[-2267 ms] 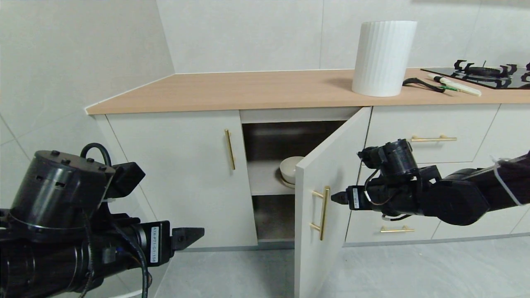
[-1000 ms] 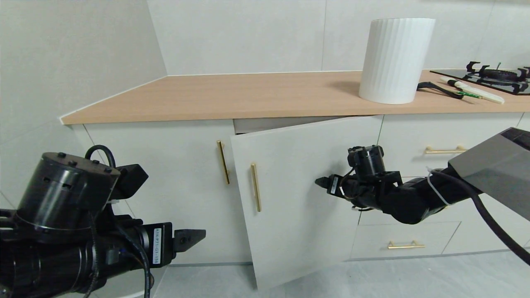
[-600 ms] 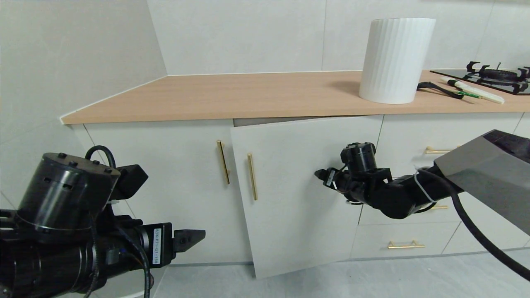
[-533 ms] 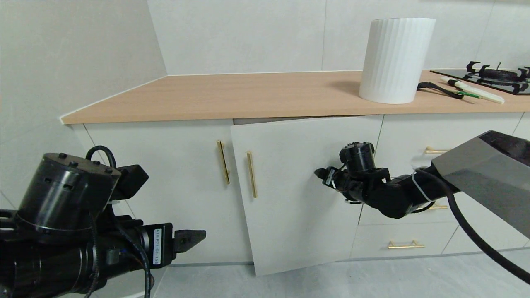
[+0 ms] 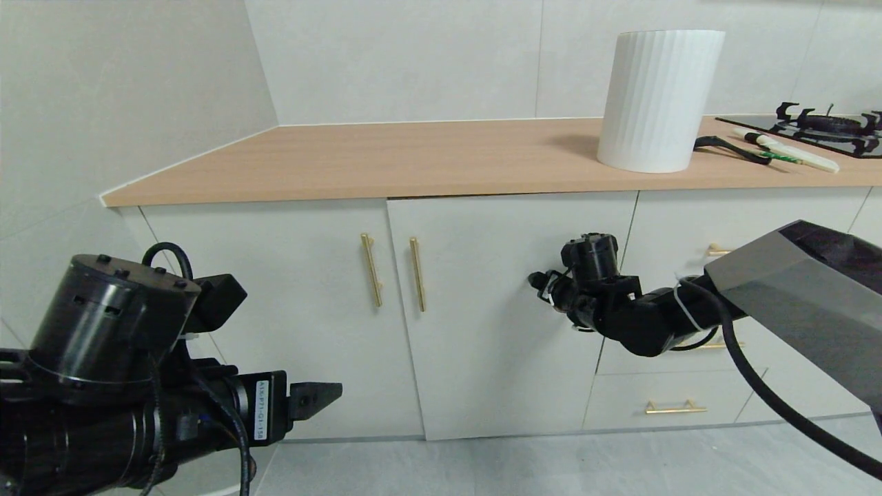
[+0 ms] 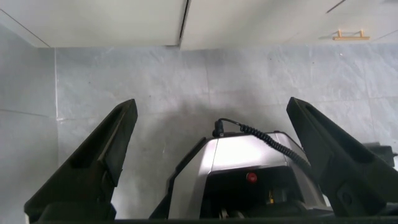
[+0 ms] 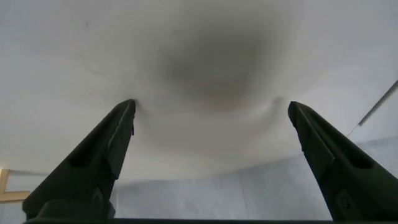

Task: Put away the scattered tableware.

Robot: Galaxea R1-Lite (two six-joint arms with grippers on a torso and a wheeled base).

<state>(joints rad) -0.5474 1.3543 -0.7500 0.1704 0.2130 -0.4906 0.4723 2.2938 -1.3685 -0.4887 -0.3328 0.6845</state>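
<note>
The right tool (image 5: 541, 284) sits just past centre toward 3 o'clock in the head view, pressed up to the face of the right cupboard door (image 5: 496, 331). In the right wrist view the right tool (image 7: 211, 106) is released. Its two dark fingers (image 7: 106, 155) are spread wide with nothing between them, and both tips touch the pale door panel. That door is almost closed, standing slightly proud of the left cupboard door (image 5: 289, 310). Their two brass handles (image 5: 417, 274) stand upright side by side, near the shared seam.

The left tool (image 5: 317, 398) hangs low at 7 o'clock, well apart from the cupboards. From its own wrist camera the left tool (image 6: 211, 106) is likewise released and holds nothing, with the grey tiled floor (image 6: 186, 81) under it.

On the wooden worktop (image 5: 386, 162), at 2 o'clock, a tall white ribbed cylinder (image 5: 654, 100) stands upright. Just beyond it toward 3 o'clock lie a black-handled utensil (image 5: 730, 148) and a long white utensil (image 5: 792, 153) with a green band, beside the black hob (image 5: 820, 124). Drawer fronts with brass pulls (image 5: 675, 408) fill the 4 o'clock area.
</note>
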